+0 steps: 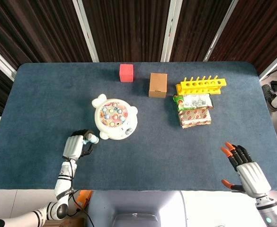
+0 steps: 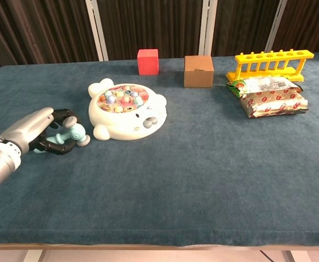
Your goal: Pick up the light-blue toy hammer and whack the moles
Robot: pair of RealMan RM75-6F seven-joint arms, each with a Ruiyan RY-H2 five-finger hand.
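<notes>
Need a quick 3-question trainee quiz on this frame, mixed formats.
1. True or false: the left hand has its fingers curled around the hammer, which lies on the table.
2. Multiple choice: what stands directly beside the hammer's head? A) red cube B) mole toy C) yellow rack
3. Fill in: the right hand holds ____ and sits near the table's front edge.

Key
1. True. The handle is enclosed by the fingers; the head pokes out toward the mole toy.
2. B. The red cube and yellow rack stand at the far side.
3. Nothing; its fingers are spread.
</notes>
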